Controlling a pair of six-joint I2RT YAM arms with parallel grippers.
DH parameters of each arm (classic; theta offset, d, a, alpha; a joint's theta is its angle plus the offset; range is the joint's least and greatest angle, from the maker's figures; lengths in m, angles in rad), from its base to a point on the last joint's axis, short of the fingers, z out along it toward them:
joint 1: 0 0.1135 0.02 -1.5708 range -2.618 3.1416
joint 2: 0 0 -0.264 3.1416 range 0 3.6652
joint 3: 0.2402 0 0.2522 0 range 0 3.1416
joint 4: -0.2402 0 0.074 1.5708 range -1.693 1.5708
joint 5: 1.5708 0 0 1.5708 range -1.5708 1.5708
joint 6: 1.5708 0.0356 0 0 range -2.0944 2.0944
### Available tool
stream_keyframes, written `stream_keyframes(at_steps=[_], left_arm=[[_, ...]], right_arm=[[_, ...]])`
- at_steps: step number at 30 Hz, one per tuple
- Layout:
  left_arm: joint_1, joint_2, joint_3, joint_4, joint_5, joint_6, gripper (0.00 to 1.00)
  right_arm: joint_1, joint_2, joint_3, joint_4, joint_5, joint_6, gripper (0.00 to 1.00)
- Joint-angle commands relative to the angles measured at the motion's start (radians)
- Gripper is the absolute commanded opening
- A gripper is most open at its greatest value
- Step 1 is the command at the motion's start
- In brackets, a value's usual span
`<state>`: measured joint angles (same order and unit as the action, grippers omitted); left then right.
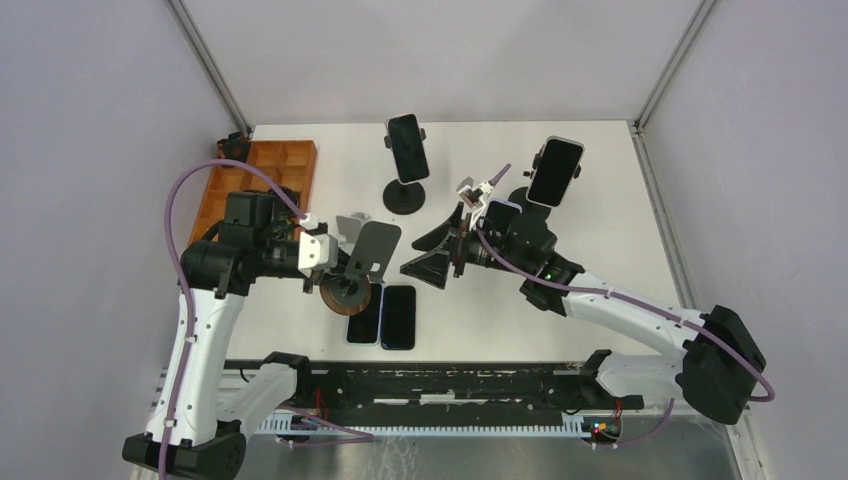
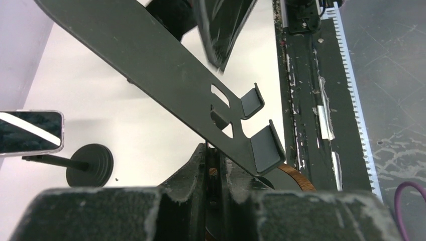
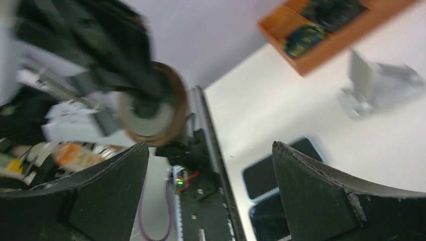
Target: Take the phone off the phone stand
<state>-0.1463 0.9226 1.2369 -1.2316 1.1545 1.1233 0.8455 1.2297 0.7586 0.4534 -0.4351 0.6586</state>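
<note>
Phones lie flat and side by side on the white table (image 1: 600, 210) near its front edge: the left phone (image 1: 362, 327), its far end hidden behind the stand's base, and the right phone (image 1: 398, 316) just beside it. Above them the phone stand (image 1: 372, 250) carries nothing on its dark plate; the left wrist view shows two bare hooks at the plate's lower edge. The left gripper (image 1: 335, 262) is clamped tight on the stand below that plate. The stand's round, wood-rimmed base is held up off the table. The right gripper (image 1: 432, 256) hangs just right of the stand, its fingers (image 3: 321, 196) spread wide around nothing. Farther back stand the centre mounted phone (image 1: 407, 147) and the right mounted phone (image 1: 555, 170), each upright in its own holder. An orange tray (image 1: 270, 175) lies at the far left.
</note>
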Motion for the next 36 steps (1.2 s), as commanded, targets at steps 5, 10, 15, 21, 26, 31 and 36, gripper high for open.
stream_keyframes(at_steps=[5,10,15,21,26,31,36], left_arm=[[0.002,0.006,0.027,-0.176,0.105,0.244,0.02],[0.002,0.004,0.016,-0.201,0.111,0.253,0.02],[0.002,0.003,-0.007,-0.218,0.108,0.264,0.02],[0.002,0.001,-0.035,-0.232,0.064,0.250,0.78],[0.002,-0.003,-0.055,-0.233,0.062,0.207,1.00],[0.002,-0.009,-0.049,-0.148,0.012,0.084,1.00],[0.002,-0.040,-0.029,0.238,-0.216,-0.458,1.00]], right_arm=[[0.014,0.057,0.032,0.480,-0.244,0.235,0.98],[0.064,0.154,0.124,0.584,-0.239,0.297,0.90],[0.091,0.213,0.175,0.641,-0.223,0.321,0.65],[0.076,0.184,0.153,0.541,-0.213,0.236,0.00],[0.045,0.156,0.145,0.400,-0.243,0.112,0.00],[-0.028,0.152,0.197,0.045,-0.216,-0.197,0.00],[-0.113,0.266,0.284,-0.141,-0.207,-0.372,0.00]])
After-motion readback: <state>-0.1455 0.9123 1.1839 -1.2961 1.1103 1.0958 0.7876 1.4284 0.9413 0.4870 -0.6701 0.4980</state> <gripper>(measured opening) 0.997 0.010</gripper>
